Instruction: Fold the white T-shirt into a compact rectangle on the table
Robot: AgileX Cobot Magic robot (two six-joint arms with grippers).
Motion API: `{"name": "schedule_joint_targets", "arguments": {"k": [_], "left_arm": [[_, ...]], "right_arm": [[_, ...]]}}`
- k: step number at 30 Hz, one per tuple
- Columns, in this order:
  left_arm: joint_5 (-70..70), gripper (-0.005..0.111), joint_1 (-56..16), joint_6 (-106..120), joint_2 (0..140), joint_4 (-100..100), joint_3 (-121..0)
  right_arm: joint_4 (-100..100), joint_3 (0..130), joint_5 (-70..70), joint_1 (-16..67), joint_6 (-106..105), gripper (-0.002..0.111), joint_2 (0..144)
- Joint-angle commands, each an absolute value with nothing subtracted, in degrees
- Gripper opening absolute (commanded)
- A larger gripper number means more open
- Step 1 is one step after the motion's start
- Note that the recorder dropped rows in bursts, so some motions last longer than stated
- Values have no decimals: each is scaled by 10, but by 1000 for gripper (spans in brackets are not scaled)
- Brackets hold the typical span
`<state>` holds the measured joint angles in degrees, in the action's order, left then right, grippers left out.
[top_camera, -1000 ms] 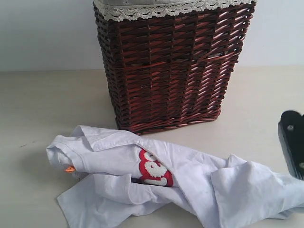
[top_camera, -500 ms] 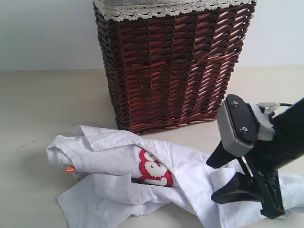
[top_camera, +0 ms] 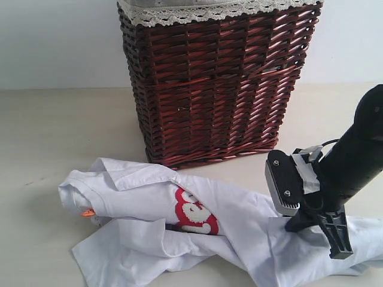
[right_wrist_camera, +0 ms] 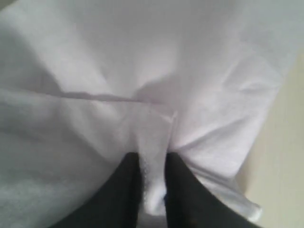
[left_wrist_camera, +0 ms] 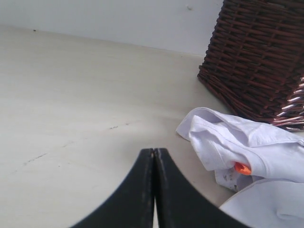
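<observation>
You're at the first grab: your right end effector is clamped on a ridge of the white T-shirt, which lies crumpled on the table, nearer than the basket. Your left end effector is pressed together, empty. Next, lift and spread the cloth flat.

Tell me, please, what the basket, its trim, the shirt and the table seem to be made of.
The basket: woven wicker, probably stained and varnished, judging by the glossy dark red-brown strands. The trim: pale lace-edged cloth, matte. The shirt: soft white fabric, likely cotton; it creases loosely. The table: smooth matte cream surface, perhaps laminate, hard to tell.
</observation>
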<state>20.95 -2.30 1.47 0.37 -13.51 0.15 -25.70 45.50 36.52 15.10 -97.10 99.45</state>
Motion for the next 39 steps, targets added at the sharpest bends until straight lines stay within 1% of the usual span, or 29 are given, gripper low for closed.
{"name": "schedule_joint_targets", "arguments": {"k": [1, 5, 7, 8, 11, 15, 19, 24, 28, 32, 33, 35, 39], "left_arm": [[208, 0, -26, 13, 0, -139, 0], [208, 0, -26, 13, 0, -139, 0], [208, 0, -26, 13, 0, -139, 0], [208, 0, -26, 13, 0, -139, 0], [208, 0, -26, 13, 0, -139, 0], [208, 0, -26, 13, 0, -139, 0], [208, 0, -26, 14, 0, -139, 0], [208, 0, -26, 14, 0, -139, 0], [208, 0, -26, 13, 0, -139, 0], [208, 0, -26, 13, 0, -139, 0], [208, 0, -26, 14, 0, -139, 0], [208, 0, -26, 14, 0, -139, 0], [208, 0, -26, 14, 0, -139, 0]], "right_arm": [[-255, 458, 366, 148, -974, 0, 992], [-289, 458, 350, 148, -963, 0, 940], [-319, 458, 317, 148, -939, 0, 901], [-328, 458, 276, 148, -905, 0, 862], [-293, 458, 214, 145, -836, 0, 811], [-204, 458, 149, 110, -702, 0, 785], [-161, 458, 56, 56, -627, 0, 803], [-161, 458, -74, 12, -622, 0, 857], [-161, 458, -165, -8, -624, 0, 922], [-180, 461, -277, -8, -607, 0, 979], [-180, 466, -289, -8, -589, 2, 992], [-180, 478, -286, -8, -559, 11, 1013], [-184, 493, -265, -8, -526, 40, 1036]]}}
